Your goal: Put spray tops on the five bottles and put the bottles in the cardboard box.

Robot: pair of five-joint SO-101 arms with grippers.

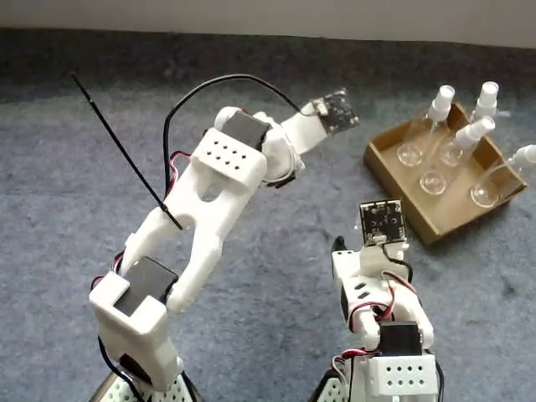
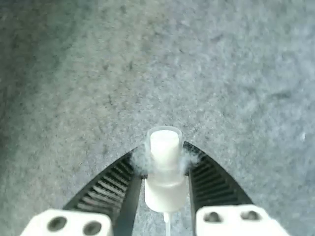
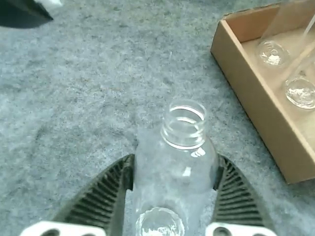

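My left gripper [image 2: 164, 152] is shut on a white spray top [image 2: 165, 169], held above the grey carpet with its thin tube pointing back toward the wrist. My right gripper [image 3: 175, 162] is shut on a clear bottle [image 3: 179, 157] whose open neck [image 3: 183, 123] has no top and points away from the wrist. In the high view the left arm [image 1: 226, 159] stretches toward the middle of the table. The right arm [image 1: 377, 285] is close to the near edge of the cardboard box [image 1: 394, 180]. Several capped bottles [image 1: 427, 134] lie in the box.
The box wall [image 3: 246, 93] is close beside the held bottle, with two clear bottle bases [image 3: 272, 50] inside it. A dark finger of the other gripper [image 3: 19, 11] shows farther off. Grey carpet [image 1: 276, 251] lies open between the arms. A black cable [image 1: 117, 138] juts from the left arm.
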